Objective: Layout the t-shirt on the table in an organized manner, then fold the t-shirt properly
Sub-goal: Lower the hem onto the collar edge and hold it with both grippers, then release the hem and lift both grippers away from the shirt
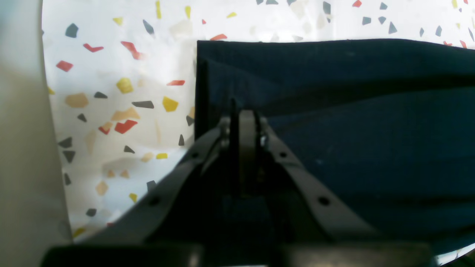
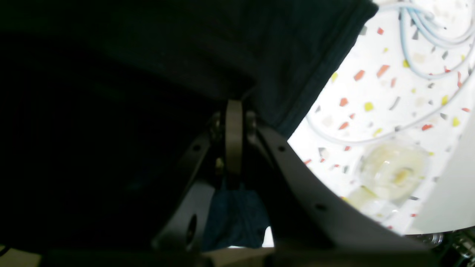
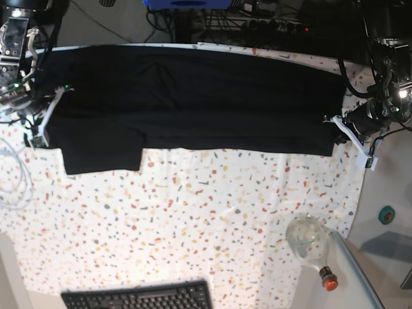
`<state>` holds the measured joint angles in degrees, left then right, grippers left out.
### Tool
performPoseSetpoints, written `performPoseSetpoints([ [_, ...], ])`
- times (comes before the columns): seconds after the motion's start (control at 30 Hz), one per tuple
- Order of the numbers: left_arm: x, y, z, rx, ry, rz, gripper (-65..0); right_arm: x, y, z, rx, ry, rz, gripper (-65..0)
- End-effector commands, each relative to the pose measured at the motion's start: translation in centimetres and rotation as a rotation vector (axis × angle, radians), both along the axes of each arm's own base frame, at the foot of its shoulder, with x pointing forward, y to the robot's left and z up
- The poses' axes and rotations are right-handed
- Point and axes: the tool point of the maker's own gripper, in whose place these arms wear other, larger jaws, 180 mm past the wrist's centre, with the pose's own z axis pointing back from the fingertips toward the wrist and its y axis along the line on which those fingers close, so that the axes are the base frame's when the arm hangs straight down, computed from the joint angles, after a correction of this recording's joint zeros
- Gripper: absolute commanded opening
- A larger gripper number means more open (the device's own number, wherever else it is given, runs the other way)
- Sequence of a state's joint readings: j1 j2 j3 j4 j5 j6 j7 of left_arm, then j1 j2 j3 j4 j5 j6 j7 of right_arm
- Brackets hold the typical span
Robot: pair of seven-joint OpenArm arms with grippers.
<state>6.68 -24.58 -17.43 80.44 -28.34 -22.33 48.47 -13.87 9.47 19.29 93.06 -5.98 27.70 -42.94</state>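
The left claw (image 1: 243, 122) has its jaws pressed together over the edge of the t-shirt (image 1: 352, 122), and in the wrist view the dark cloth runs right up between the tips, so it seems pinched on the hem, though the cloth inside the bite is hard to make out. The right claw (image 2: 233, 122) is likewise closed, with a bunch of blue-black fabric showing below the tips; it grips the other end of the shirt (image 2: 148, 55).

From the base view the t-shirt (image 3: 187, 96) lies stretched across the far half of the table (image 3: 212, 212), from about 9 o'clock to 3 o'clock, with a sleeve or flap hanging toward 7 o'clock near the right claw (image 3: 40, 125). The left claw (image 3: 351, 129) sits at the 3 o'clock end.

Risks, as I judge them:
- The cloth is pulled taut between both arms; a further outward pull could slip a hem out of either bite.
- Uneven lifting would skew the fold, since the 9 o'clock end is wider.
- The white cable (image 2: 426, 33) at 7 o'clock of the right claw could snag.
- The clear bottle (image 3: 312, 241) lies on its side near the 5 o'clock corner, and a low sweep could roll it.
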Motion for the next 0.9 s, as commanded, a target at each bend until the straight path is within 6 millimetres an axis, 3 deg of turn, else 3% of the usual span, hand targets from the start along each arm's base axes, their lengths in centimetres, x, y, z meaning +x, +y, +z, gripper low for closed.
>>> performPoseSetpoints([
  [0.0, 1.2, 0.9, 1.5, 0.020, -0.050, 0.004, -65.0, 0.7, -0.6, 1.2, -0.027, -0.033, 0.008, -65.0],
  [0.33, 2.0, 0.9, 2.0, 0.022, -0.068, 0.004, -65.0, 0.0, -0.8, 2.0, -0.051, -0.017, 0.002, -65.0],
  [0.87, 1.6, 0.6, 1.3, 0.015, -0.048, 0.002, -65.0, -0.8, -0.1, -0.9, 0.005, 0.049, -0.031, -65.0],
])
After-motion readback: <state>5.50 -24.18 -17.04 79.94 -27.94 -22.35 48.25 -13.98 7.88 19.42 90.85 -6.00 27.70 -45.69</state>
